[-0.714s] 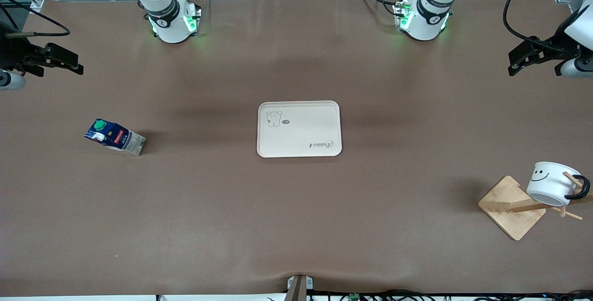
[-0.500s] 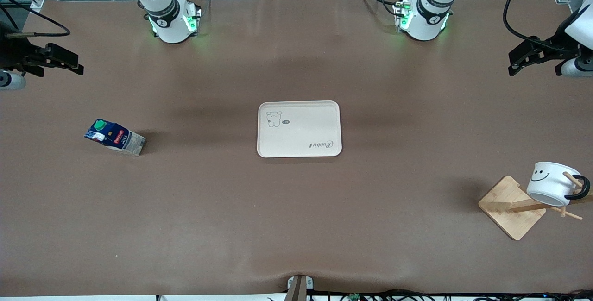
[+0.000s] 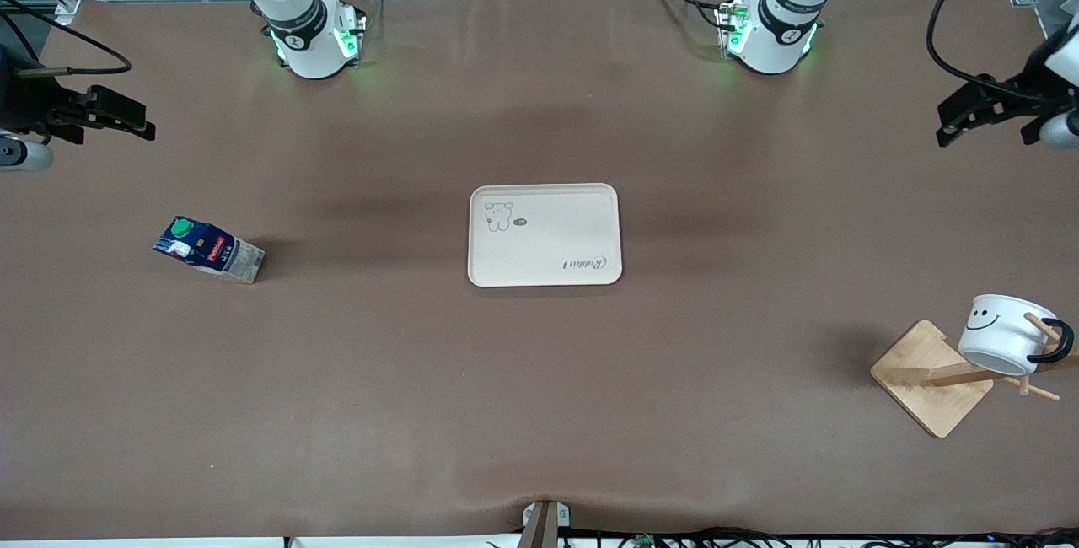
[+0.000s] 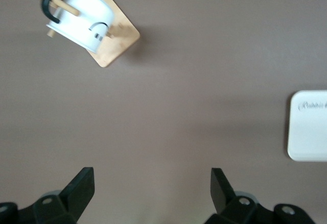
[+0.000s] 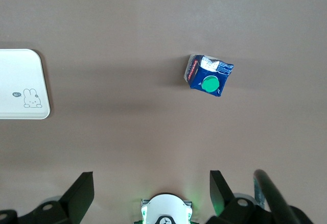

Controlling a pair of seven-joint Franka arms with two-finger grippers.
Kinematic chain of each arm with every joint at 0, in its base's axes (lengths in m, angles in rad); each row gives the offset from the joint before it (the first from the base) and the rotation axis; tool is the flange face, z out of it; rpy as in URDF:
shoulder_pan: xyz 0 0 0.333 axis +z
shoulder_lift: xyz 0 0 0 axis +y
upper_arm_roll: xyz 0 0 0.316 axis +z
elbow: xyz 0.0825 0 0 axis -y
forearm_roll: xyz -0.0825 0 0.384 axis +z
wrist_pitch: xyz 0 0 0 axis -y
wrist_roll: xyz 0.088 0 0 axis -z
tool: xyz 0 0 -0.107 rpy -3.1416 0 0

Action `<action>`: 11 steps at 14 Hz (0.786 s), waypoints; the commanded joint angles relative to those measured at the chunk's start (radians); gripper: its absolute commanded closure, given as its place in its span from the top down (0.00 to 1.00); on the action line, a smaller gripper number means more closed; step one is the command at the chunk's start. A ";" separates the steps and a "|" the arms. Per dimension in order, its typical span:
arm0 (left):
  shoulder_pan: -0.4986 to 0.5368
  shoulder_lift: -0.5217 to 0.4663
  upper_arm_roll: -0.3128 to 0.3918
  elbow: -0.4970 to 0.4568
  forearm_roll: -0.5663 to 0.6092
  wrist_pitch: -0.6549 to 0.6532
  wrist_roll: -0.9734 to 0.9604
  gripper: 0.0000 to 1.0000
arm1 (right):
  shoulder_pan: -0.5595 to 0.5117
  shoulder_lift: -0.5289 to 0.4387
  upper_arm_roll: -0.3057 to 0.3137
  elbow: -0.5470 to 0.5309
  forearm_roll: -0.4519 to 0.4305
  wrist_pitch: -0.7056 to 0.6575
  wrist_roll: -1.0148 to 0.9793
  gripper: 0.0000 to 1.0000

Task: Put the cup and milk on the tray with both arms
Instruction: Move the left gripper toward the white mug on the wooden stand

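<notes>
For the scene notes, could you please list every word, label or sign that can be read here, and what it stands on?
"Rabbit": script word on the tray, at one corner, with a small cartoon animal drawing at the corner diagonally across.
Red label on the milk: has print, too small to read.
Cup, hung on a wooden rack: a black smiley face, no words.

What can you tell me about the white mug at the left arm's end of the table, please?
The mug is small, white and glossy, with a black smiley face on its side and a thin black loop handle. It hangs tilted on a peg of a pale wooden stand, its handle hooked over the peg, clear of the tabletop. It sits nearer the front camera than the tray. Only the stand touches it; no gripper is close.
</notes>
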 commanded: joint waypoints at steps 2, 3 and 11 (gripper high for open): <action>0.071 -0.042 -0.002 -0.119 -0.023 0.140 -0.001 1.00 | -0.006 0.003 -0.001 0.006 0.017 0.000 0.010 1.00; 0.106 -0.064 -0.002 -0.171 -0.073 0.197 -0.001 1.00 | -0.001 0.000 -0.001 0.007 0.017 -0.002 0.010 1.00; 0.220 -0.081 -0.002 -0.440 -0.231 0.611 -0.024 1.00 | -0.004 0.011 -0.001 0.012 0.017 0.000 0.002 1.00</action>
